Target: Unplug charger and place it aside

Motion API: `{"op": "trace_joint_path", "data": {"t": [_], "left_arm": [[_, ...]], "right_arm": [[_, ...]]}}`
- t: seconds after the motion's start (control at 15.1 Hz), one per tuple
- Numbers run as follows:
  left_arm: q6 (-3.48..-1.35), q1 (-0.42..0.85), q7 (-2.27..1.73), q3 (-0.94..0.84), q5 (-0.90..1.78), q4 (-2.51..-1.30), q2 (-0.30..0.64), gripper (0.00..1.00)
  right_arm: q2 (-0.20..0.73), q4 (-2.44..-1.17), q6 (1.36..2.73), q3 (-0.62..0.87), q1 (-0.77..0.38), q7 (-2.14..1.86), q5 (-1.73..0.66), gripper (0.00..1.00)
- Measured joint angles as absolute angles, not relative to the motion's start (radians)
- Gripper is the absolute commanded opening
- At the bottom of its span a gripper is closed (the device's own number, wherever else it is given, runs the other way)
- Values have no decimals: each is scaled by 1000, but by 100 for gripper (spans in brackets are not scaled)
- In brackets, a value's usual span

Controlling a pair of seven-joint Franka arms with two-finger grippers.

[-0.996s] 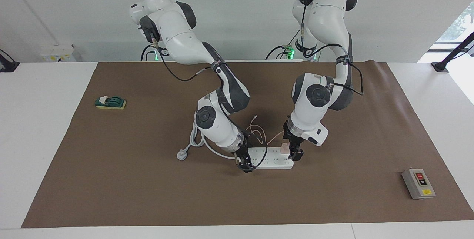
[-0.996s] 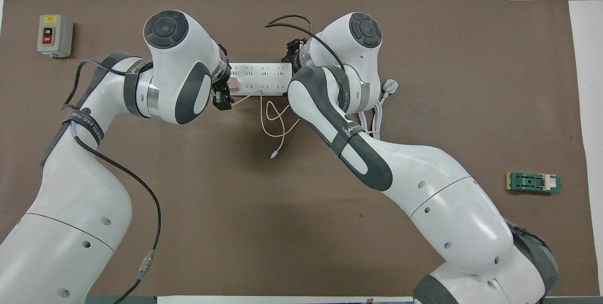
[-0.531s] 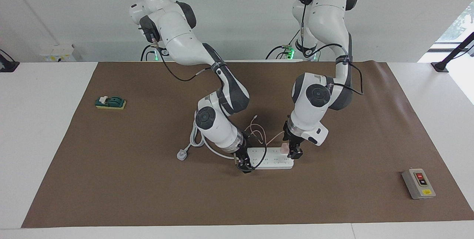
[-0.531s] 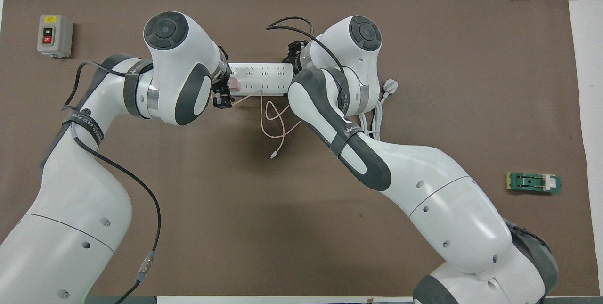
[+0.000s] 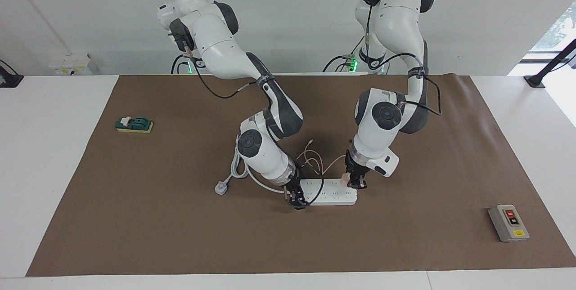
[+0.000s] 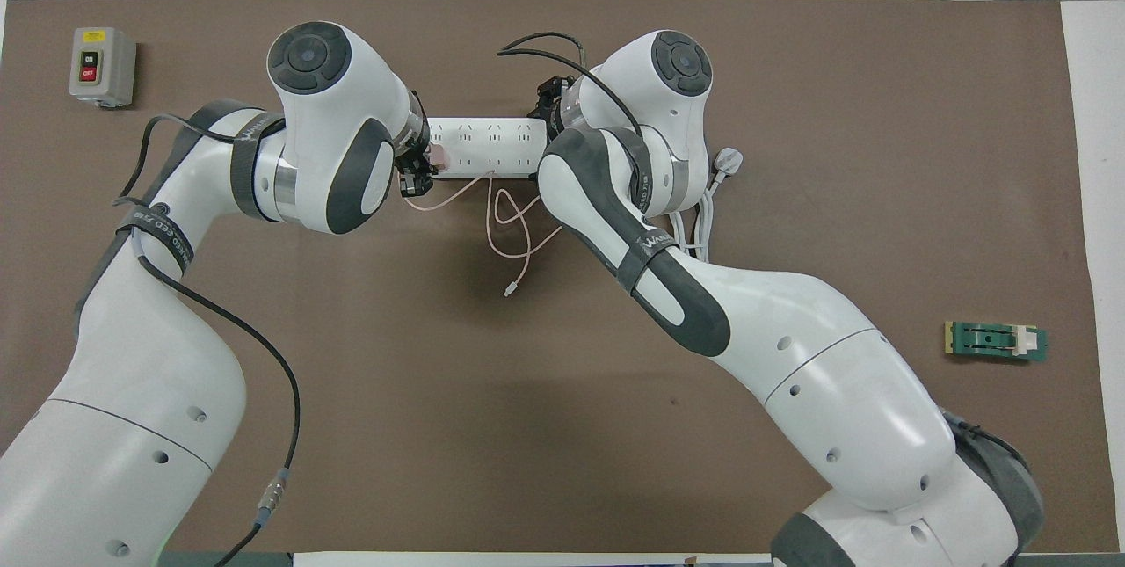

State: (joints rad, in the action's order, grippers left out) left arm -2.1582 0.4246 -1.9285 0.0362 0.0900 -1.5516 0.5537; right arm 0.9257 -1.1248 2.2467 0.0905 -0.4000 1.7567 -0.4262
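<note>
The pale pink charger (image 5: 345, 180) stands plugged into the white power strip (image 5: 330, 193) at its end toward the left arm; it also shows in the overhead view (image 6: 438, 157). Its thin pink cable (image 6: 518, 233) loops on the mat nearer the robots. My left gripper (image 5: 354, 183) is down at the charger with its fingers closed around it. My right gripper (image 5: 295, 200) grips the strip's other end and rests on it; in the overhead view (image 6: 547, 106) the arm mostly hides it.
The strip's thick white cord and plug (image 5: 221, 187) lie toward the right arm's end. A grey switch box (image 5: 508, 223) sits toward the left arm's end. A green and yellow block (image 5: 134, 124) lies toward the right arm's end.
My left gripper has stayed at the charger and its fingers have narrowed onto it. The pink cable beside the charger now sags. The right arm has not moved.
</note>
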Motion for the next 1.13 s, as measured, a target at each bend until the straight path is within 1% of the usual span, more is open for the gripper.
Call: {"op": "trace_joint_path", "data": {"t": [0.46, 0.6, 0.73, 0.8, 0.93, 1.0, 1.13], "left_arm": [[-2154, 424, -1927, 37, 91, -1551, 550, 0], [-2151, 422, -1924, 36, 98, -1550, 549, 0], [-2143, 409, -1892, 31, 119, -1548, 544, 0], [-2118, 401, -1867, 30, 128, -1542, 528, 0], [-1984, 355, -1794, 52, 113, -1535, 440, 0], [-1926, 318, -1746, 58, 112, -1536, 388, 0], [-1857, 252, -1656, 60, 112, -1545, 318, 0]], "right_arm": [[926, -1126, 2248, 91, -400, 1757, -426, 32], [926, -1126, 2249, 91, -400, 1757, -426, 34], [926, -1126, 2249, 91, -400, 1758, -427, 34], [925, -1126, 2249, 91, -400, 1758, -427, 34], [925, -1127, 2249, 91, -400, 1758, -427, 35], [925, -1127, 2249, 91, -400, 1758, -427, 44], [925, -1127, 2249, 91, -400, 1758, -427, 90]]}}
